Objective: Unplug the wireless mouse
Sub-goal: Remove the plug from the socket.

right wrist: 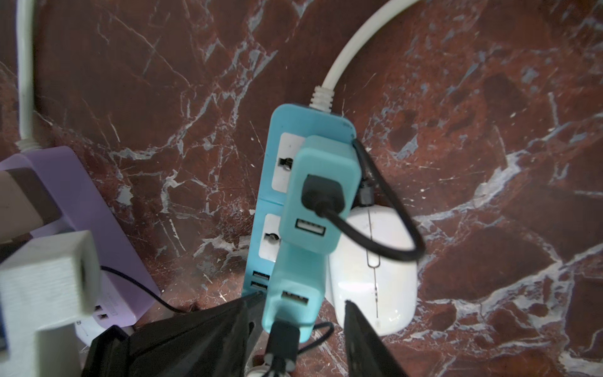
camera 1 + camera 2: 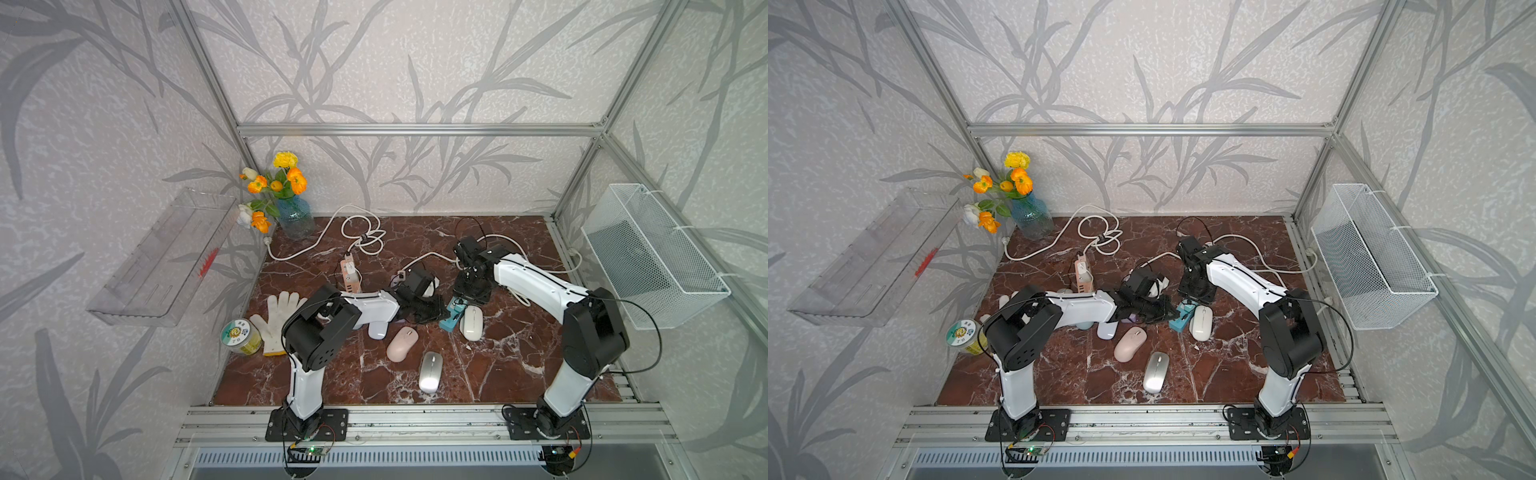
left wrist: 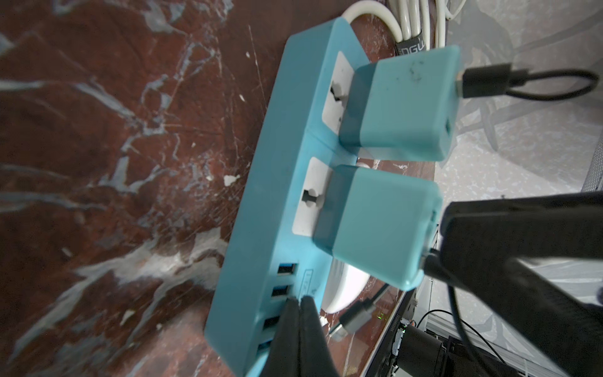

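Where the marble table (image 2: 519,374) is most crowded, near its middle, a blue strip (image 3: 261,212) lies flat. The left gripper (image 3: 298,302) is fully closed with nothing between its fingers, and its tips press on the strip beside the row of USB ports. The right gripper (image 1: 301,298) stands about half wide, with one finger at each side of the near adapter (image 1: 293,277). One finger seems to touch the adapter's side, but the view is too close to be sure; the other finger is clearly apart from it. The white mouse (image 1: 375,287) lies on the table just beside the strip's long edge, on the side away from the left gripper. The near adapter and the far adapter (image 1: 323,156), both teal, are plugged upright in the strip's sockets. A short black cable (image 1: 401,248) leaves the far adapter, loops over the mouse and ends at the mouse's front, so the mouse is still plugged in.
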Controlling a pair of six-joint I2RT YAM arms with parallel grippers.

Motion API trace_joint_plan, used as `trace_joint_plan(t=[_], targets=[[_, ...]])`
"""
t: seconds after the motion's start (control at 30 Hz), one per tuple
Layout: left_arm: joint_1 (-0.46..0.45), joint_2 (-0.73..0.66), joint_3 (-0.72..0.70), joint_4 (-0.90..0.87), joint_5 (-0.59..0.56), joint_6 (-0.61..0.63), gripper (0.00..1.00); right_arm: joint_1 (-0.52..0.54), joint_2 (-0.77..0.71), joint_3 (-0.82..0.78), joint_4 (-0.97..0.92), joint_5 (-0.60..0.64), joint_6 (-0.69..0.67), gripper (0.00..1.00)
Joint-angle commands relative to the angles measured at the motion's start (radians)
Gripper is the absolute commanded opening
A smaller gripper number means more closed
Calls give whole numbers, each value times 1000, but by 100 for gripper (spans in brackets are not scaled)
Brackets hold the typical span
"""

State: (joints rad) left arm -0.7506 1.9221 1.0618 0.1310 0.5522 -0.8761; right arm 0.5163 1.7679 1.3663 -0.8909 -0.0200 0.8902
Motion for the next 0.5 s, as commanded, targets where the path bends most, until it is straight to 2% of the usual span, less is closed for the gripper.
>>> trace_joint_plan(t=[0.0, 0.13, 0.27, 0.47], targets=[[3, 28, -29, -32, -20, -5, 0, 8, 36, 34, -32, 0, 10, 47], [3, 30, -29, -41, -24, -1, 0, 8, 72, 56, -45, 8, 1, 46], [3, 32, -28, -61, -38, 3, 0, 8, 90, 63, -55, 28, -11, 39], [2, 56, 2, -112, -48, 6, 0, 10, 113, 70, -60, 17, -23, 35]])
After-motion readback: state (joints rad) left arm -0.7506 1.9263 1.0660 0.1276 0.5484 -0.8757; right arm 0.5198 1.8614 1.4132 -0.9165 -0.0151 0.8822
